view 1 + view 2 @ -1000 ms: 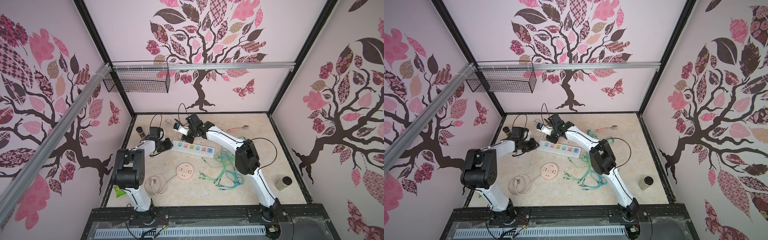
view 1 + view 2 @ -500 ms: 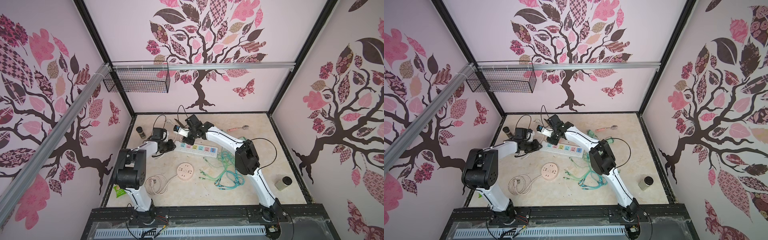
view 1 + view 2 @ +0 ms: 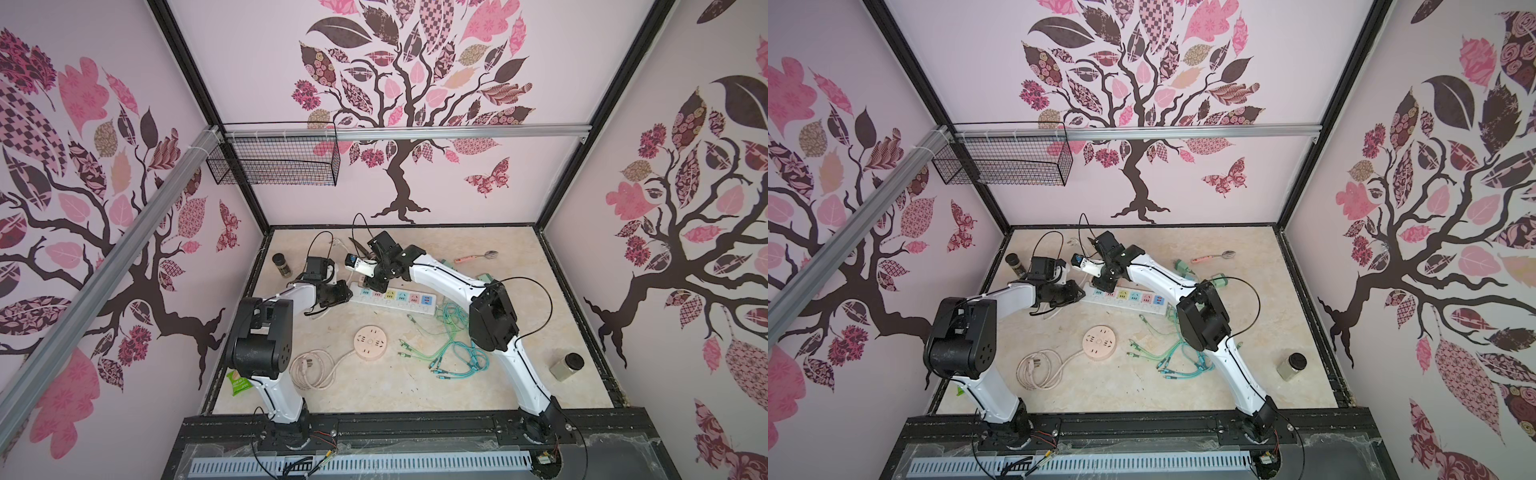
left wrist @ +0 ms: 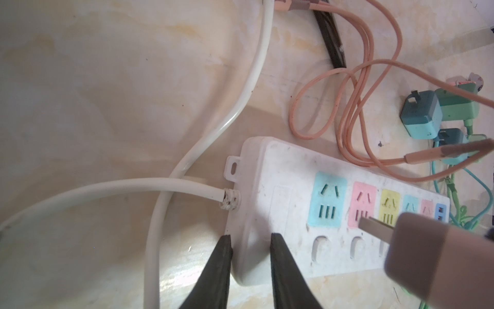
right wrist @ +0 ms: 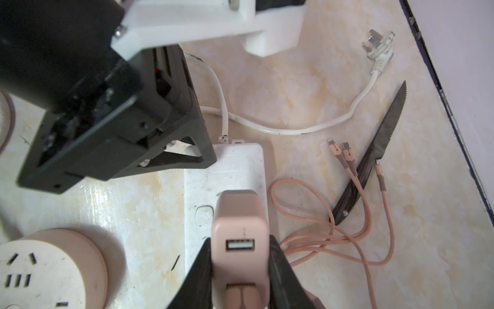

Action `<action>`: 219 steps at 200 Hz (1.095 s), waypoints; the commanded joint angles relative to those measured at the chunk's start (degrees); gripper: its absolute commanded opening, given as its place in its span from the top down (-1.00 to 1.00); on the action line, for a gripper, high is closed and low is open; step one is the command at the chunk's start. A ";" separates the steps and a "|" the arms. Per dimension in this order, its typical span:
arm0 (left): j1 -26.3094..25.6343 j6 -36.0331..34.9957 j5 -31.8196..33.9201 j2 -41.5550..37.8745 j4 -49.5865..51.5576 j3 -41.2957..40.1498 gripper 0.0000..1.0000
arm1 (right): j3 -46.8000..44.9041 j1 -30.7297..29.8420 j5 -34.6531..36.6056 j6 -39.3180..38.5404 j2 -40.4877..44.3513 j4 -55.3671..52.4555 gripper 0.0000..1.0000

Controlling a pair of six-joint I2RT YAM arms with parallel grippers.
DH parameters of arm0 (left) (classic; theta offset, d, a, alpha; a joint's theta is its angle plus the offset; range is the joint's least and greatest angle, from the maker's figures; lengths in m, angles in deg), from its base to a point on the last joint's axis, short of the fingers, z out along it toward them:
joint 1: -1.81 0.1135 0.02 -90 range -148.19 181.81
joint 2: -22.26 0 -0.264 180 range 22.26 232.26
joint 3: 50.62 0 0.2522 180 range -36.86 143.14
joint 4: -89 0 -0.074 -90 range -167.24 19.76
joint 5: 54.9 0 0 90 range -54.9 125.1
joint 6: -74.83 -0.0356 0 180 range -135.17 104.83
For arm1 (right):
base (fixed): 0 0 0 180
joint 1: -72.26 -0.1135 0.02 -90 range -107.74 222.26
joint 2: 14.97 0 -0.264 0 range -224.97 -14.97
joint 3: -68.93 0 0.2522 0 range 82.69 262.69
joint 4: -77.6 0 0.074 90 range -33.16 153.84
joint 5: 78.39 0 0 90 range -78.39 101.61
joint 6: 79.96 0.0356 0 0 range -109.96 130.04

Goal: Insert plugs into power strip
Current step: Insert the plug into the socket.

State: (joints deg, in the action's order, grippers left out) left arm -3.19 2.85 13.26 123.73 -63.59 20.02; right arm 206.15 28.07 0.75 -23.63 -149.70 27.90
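Along the near edge a black rail point(image 3: 415, 428) carries both arm bases. Beyond it the tabletop point(image 3: 395, 395) shows a broad bare band of glossy cream marble pattern, with black frame edges on the left and right. A green packet point(image 3: 239, 382) lies by the left edge. Next come a round peach socket disc point(image 3: 370, 343) with a coiled cord, a loose tangle of thin teal and green cables point(image 3: 453, 349), and a squat black-lidded jar point(image 3: 566, 366) near the right edge. Open surface lies between the jar and the cables.

Further in, the power strip point(image 3: 395, 297) lies flat, a long white plastic bar with pastel square faces. The left gripper point(image 4: 250, 238) is closed on the near corner of its left end, one finger outside the end edge and the other on top. The right gripper point(image 5: 240, 248) is clamped on a smooth peach-pink plug point(image 5: 239, 214). Its flat metal prongs point(image 4: 374, 227) hover over the strip near the pink face, not inserted.

Past the strip, a teal plug point(image 4: 421, 113) and a mint plug point(image 4: 457, 105) lie side by side. Looped peach cable point(image 5: 347, 240), a serrated knife point(image 5: 379, 149) and the white cord point(image 5: 294, 131) crowd the far left. A dark bottle point(image 3: 281, 264) stands at the left edge, and a spoon point(image 3: 478, 257) lies far right.
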 commanded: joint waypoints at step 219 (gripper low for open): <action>-0.64 0.70 -1.35 -0.29 -0.86 -3.10 0.43 | 1.43 -0.46 1.60 -1.39 -6.02 -2.03 1.00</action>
State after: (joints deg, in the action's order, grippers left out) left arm -3.16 3.39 13.15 123.66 -64.97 19.26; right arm 206.15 28.05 1.56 -24.70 -152.55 27.20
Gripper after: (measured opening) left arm 0.285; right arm 0.303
